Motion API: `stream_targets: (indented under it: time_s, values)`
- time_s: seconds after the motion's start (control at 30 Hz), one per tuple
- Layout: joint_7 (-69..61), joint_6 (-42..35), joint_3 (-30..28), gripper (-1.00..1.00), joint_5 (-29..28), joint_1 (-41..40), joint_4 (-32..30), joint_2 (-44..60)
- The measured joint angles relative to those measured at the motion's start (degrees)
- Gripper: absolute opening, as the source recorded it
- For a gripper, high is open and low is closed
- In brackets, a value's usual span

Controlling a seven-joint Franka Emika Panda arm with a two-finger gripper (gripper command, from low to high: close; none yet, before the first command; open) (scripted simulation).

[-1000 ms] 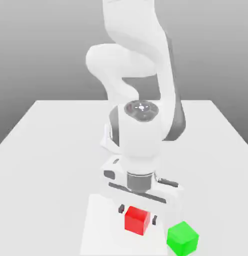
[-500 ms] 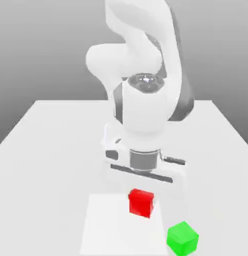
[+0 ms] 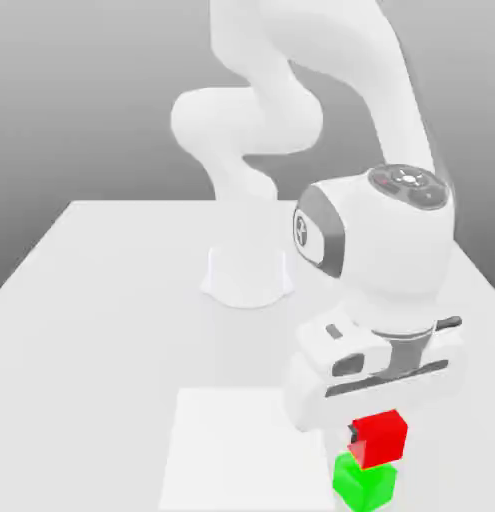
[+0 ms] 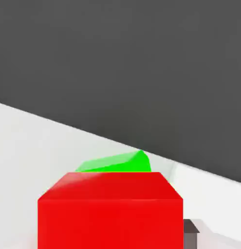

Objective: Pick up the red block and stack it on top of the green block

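Since the earlier frame the pincer (image 3: 379, 437) has carried the small smooth red cube (image 3: 383, 438) to sit on the matching green cube (image 3: 363, 483) near the bench's (image 3: 111, 300) front edge; whether it grips or has released, I cannot tell.

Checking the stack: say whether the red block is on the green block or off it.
On it. The red block sits directly atop the green block, its bottom meeting the green top.

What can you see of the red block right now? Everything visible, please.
The red block is a small bright red cube with plain, smooth, glossy faces. It sits upright directly on top of the green block, slightly offset toward the exterior view's right. The end effector is just above it, and a dark fingertip is at its side.
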Motion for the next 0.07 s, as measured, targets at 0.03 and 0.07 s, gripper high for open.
stream_targets:
  time_s: [0.03, 0.07]
  values:
    - [0.0, 0.0, 0.0, 1.0, 0.0, 0.0, 0.0, 0.0]
    - [0.0, 0.0, 0.0, 1.0, 0.0, 0.0, 0.0, 0.0]
